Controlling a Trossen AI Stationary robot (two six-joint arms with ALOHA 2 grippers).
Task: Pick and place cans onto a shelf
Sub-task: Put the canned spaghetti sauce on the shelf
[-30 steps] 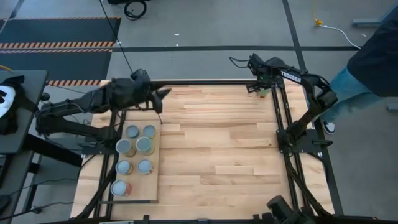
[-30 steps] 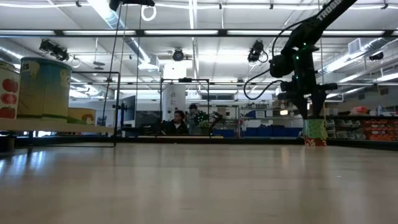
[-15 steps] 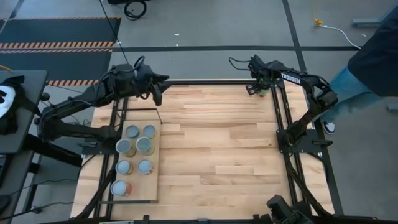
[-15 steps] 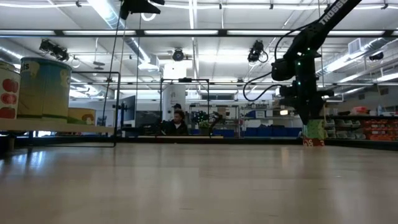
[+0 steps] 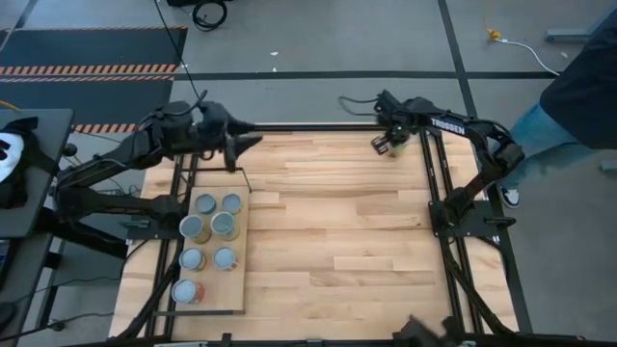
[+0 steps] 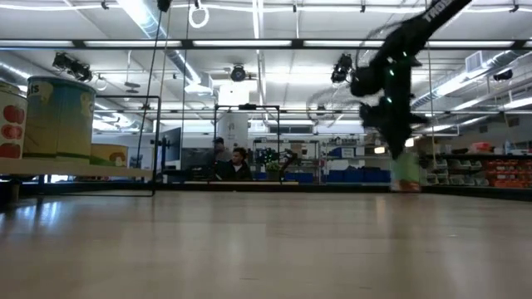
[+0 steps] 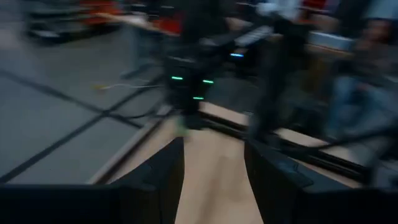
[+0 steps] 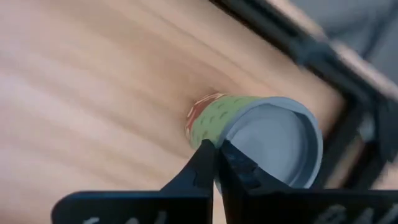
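Observation:
A green-sided can with a pale round top stands near the table's far right corner, blurred in the low view. My right gripper points down, shut, its tips at the can's top edge. Several cans stand on their bases on the shelf, a light board at the table's left; two of them loom large in the low view. My left gripper hangs open and level above the shelf's far end, nothing between its fingers. My right gripper's shut fingertips come from above and sit at the can's upper rim, where the green side meets the top. The can's rim is pinched between the fingers.
A black metal frame runs along the table's right and far edges, close to the can. A person stands beyond the right edge. Bare wood tabletop lies between the shelf and the right arm. People show far behind.
My right gripper has shut and gone toward the table's left along the far edge; the can has shifted left with it and shows blurred. My left arm has barely moved, its gripper still open.

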